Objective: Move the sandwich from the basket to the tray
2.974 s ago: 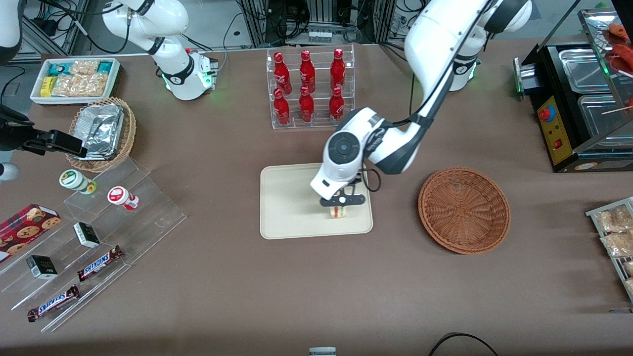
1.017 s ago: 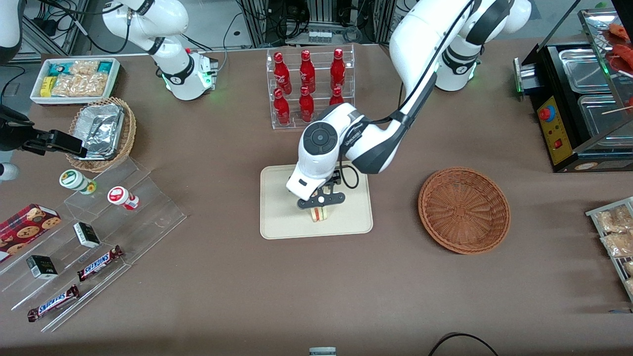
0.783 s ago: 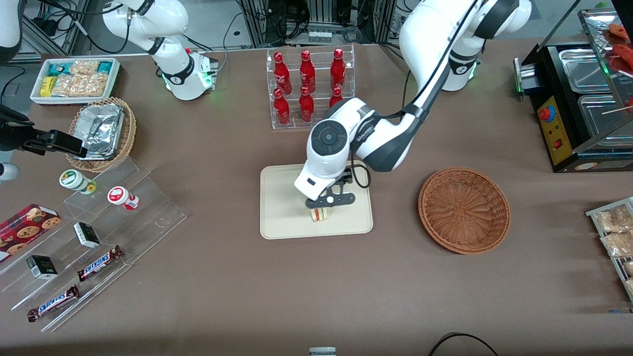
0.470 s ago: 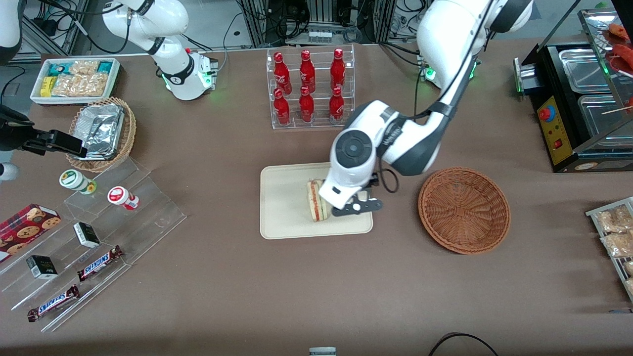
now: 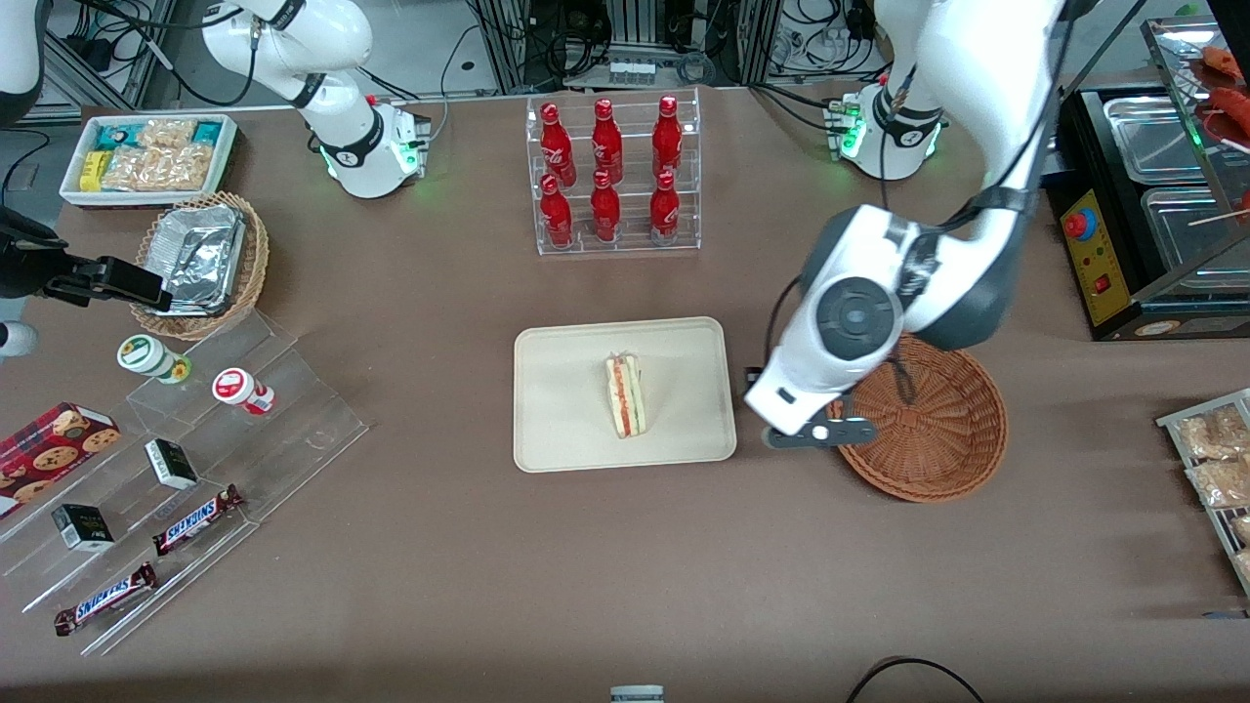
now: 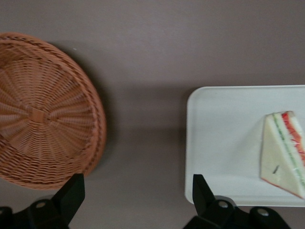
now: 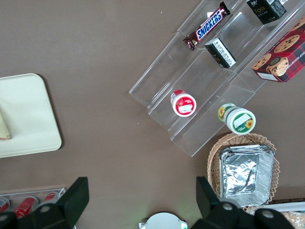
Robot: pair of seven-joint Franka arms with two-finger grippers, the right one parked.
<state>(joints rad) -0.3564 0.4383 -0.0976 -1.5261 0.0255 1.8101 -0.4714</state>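
With the tray (image 5: 566, 430) as landmark, the sandwich (image 5: 625, 395) lies on it, the empty, wide-open tool (image 6: 138, 202) hangs between it and the basket (image 5: 928, 430), Snickers bars (image 5: 195, 517) sit toward the parked arm's end of the desk (image 5: 488, 586).

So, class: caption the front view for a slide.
Triangular white-bread sandwich on cream rectangular tray; open end effector beside reddish-brown wicker basket.
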